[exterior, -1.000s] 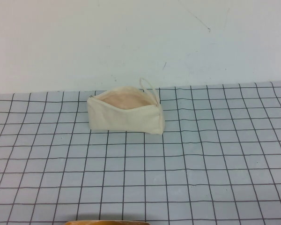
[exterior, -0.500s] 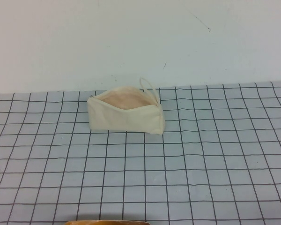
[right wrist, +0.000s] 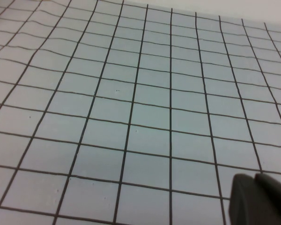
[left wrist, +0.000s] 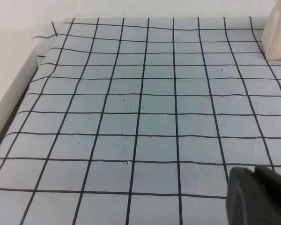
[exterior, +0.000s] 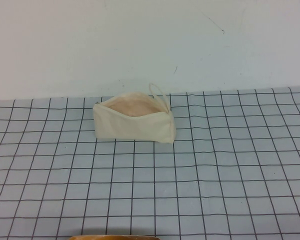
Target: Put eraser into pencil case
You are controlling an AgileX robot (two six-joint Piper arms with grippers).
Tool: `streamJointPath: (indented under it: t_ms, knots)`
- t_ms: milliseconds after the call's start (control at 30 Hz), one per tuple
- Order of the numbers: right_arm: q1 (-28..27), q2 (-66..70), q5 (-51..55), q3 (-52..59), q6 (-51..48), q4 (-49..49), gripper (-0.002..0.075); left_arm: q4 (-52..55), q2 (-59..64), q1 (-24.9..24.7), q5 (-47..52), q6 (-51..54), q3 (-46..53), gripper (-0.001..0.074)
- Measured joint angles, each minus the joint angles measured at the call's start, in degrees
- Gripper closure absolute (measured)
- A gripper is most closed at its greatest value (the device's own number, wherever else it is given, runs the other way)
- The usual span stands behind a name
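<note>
The cream pencil case (exterior: 133, 123) stands on the grid mat at the back centre. Its zip is open and shows pinkish-beige lining, with a thin loop cord (exterior: 158, 92) at its right end. One end of it also shows in the left wrist view (left wrist: 277, 40). The eraser is not in view in any frame. My left gripper (left wrist: 255, 171) is low over bare mat, well short of the case, with its dark fingers together and nothing between them. My right gripper (right wrist: 255, 177) is likewise shut and empty over bare mat. Neither arm shows in the high view.
The grey grid mat (exterior: 190, 175) covers the table up to the white back wall (exterior: 140, 45). The mat's left edge drops off beside a white border (left wrist: 18, 93). A brown curved rim (exterior: 115, 237) peeks in at the near edge.
</note>
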Motion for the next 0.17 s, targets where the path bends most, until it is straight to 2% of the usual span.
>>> streamJointPath:
  t_ms: [167]
  knots:
    - [0.0,0.0,0.0,0.0,-0.1,0.0,0.0727,0.0,0.0,0.0,0.0,0.0,0.0,0.0736]
